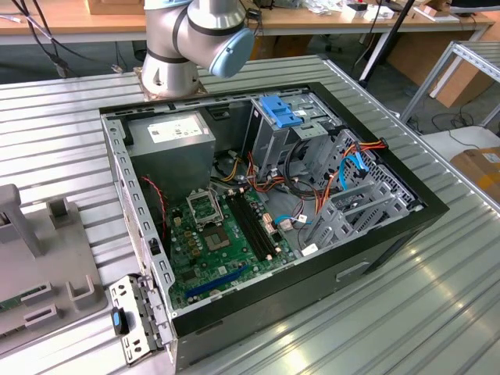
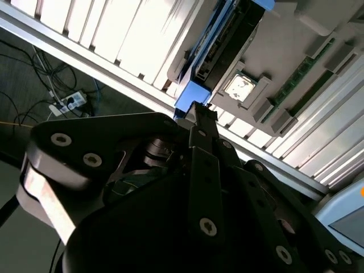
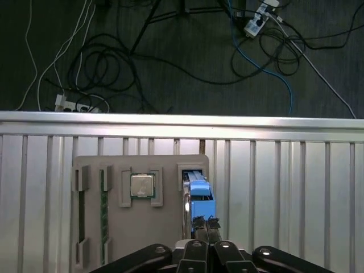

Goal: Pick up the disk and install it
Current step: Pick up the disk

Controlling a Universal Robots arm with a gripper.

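The disk stands on edge in a slot of a grey fixture tray, its bright blue rail facing up. In the second wrist view the disk runs away from the fingers, with its blue end tab nearest them. My gripper is at that end tab, its two dark fingers close together and shut. The gripper tip touches the blue tab; whether it pinches the tab I cannot tell. The open computer case lies on the ribbed metal table.
The tray also holds a processor chip and a green memory stick. The table edge lies just past the tray, with cables on the floor beyond. Inside the case are a blue-topped drive cage and a grey power supply.
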